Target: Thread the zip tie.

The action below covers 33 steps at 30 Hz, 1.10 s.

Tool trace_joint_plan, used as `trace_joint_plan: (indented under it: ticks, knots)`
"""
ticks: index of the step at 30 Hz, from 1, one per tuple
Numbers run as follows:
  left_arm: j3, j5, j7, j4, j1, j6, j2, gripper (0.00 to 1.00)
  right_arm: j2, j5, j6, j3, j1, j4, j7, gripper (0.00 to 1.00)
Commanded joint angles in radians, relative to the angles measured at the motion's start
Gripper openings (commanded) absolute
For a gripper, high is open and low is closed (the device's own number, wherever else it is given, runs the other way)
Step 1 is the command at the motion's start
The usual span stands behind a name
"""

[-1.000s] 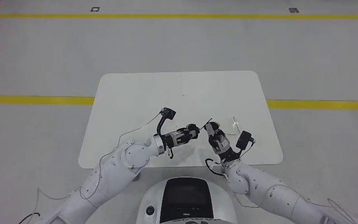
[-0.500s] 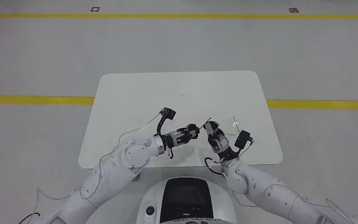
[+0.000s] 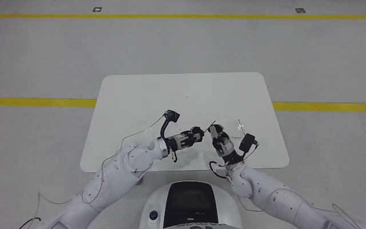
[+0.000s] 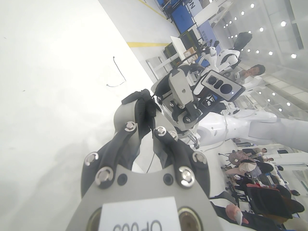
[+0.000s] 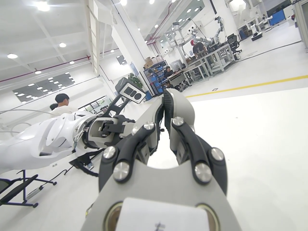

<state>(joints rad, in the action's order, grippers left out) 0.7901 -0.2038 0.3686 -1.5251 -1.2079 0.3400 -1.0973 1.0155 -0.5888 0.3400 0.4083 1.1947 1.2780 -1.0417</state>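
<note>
Alignment step. Left gripper (image 3: 198, 133) clamped shut on zip tie (image 3: 210, 125), above the table (image 3: 171, 97) near its front edge. Right gripper (image 3: 214, 131) pinched closed just beside; contents unclear. Next probably needs fine tip-to-head lineup.

A white table (image 3: 143, 91) with rounded corners is shown on a pale grey floor (image 3: 57, 57), where a near yellow line (image 3: 46, 102) is cut off by the tabletop. A far yellow line (image 3: 171, 16) is flanked by two small square markers (image 3: 97, 10). Workbenches (image 5: 211, 58) and blue shelving (image 5: 156, 70) are seen in the hall beyond.
</note>
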Motion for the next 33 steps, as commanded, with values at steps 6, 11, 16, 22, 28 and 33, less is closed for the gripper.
trace_joint_plan:
  ticks: [6,11,16,22,28,33]
  knots:
    - [0.000,0.000,0.000,0.000,0.000,0.000,0.000,0.00,-0.001,-0.005,0.000,0.007,0.008,-0.007,0.009,0.00]
    - [0.000,0.000,0.000,0.000,0.000,0.000,0.000,0.00,-0.002,-0.008,0.000,0.014,0.015,0.006,-0.010,0.00]
    - [0.000,0.000,0.000,0.000,0.000,0.000,0.000,0.00,-0.008,-0.028,0.000,0.010,0.017,0.026,-0.030,0.00]
    - [0.000,0.000,0.000,0.000,0.000,0.000,0.000,0.00,-0.015,-0.032,0.000,0.005,0.016,0.034,-0.039,0.00]
    - [0.000,0.000,0.000,0.000,0.000,0.000,0.000,0.00,-0.016,-0.021,0.000,0.001,0.012,0.033,-0.038,0.00]
    - [0.000,0.000,0.000,0.000,0.000,0.000,0.000,0.00,-0.015,-0.012,0.000,-0.004,0.005,0.031,-0.035,0.00]
